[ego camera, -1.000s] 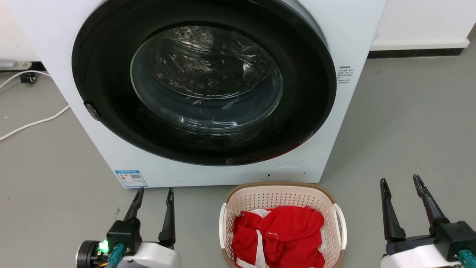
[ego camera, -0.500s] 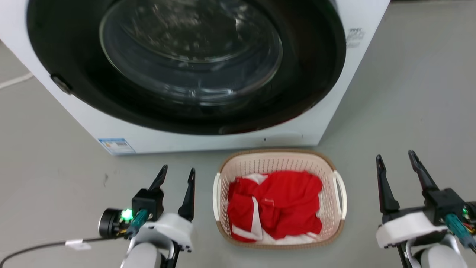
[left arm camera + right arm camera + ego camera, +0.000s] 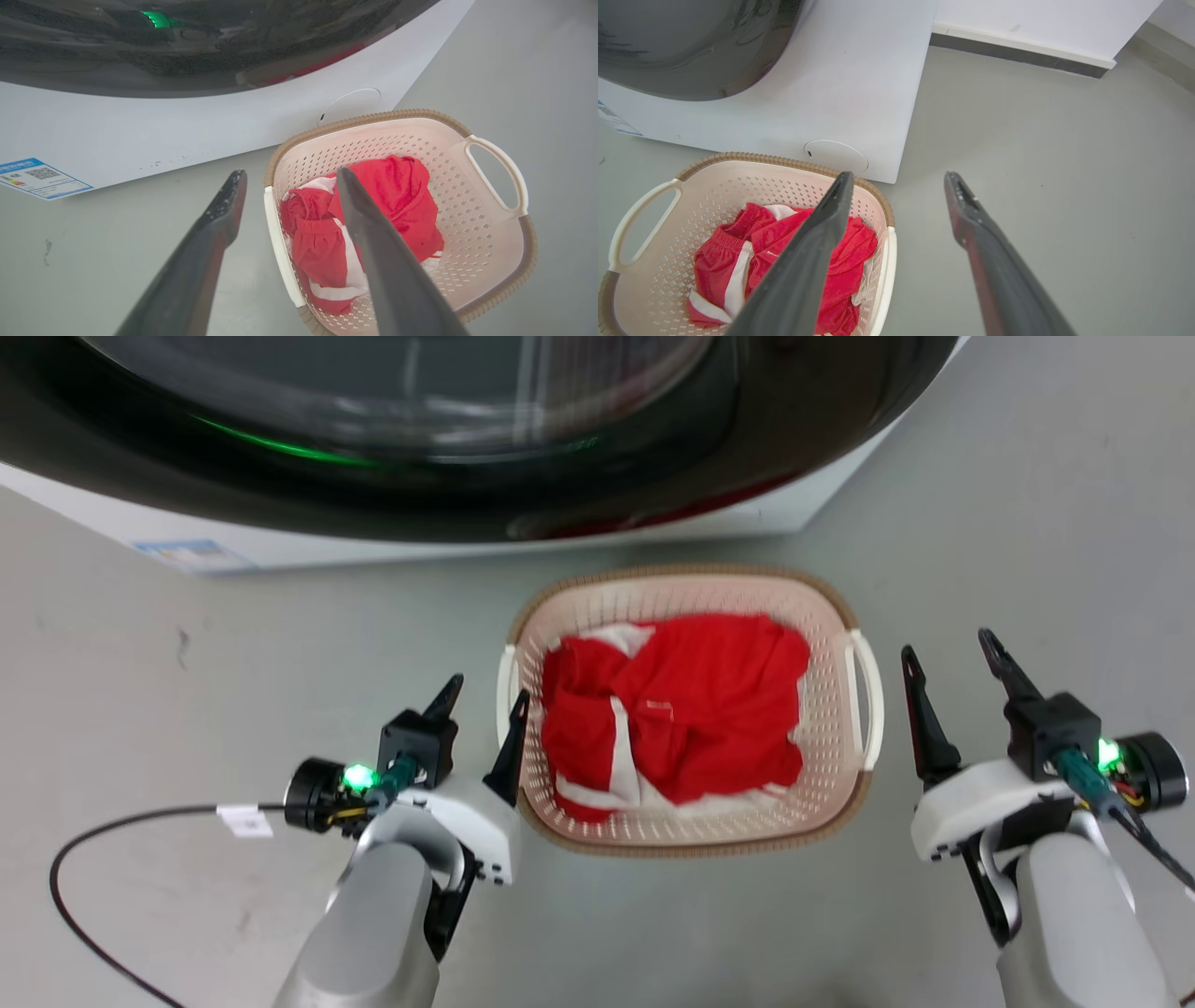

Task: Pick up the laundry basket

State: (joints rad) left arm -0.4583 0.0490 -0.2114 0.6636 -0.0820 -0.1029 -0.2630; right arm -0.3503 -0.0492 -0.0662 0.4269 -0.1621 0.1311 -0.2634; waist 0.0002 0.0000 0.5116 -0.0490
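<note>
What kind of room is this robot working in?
Probably a laundry area: a front-loading washing machine stands on a grey floor, with a laundry basket of red clothes before it.

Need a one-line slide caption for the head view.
Open left gripper at the laundry basket's left handle, open right gripper beside its right handle; red clothes inside, washing machine behind.

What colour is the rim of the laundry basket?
Brown, woven-look, on the laundry basket; clearest in the left wrist view.

Cream perforated laundry basket (image 3: 831,733), brown rim, upright on floor, red clothes inside.
</note>
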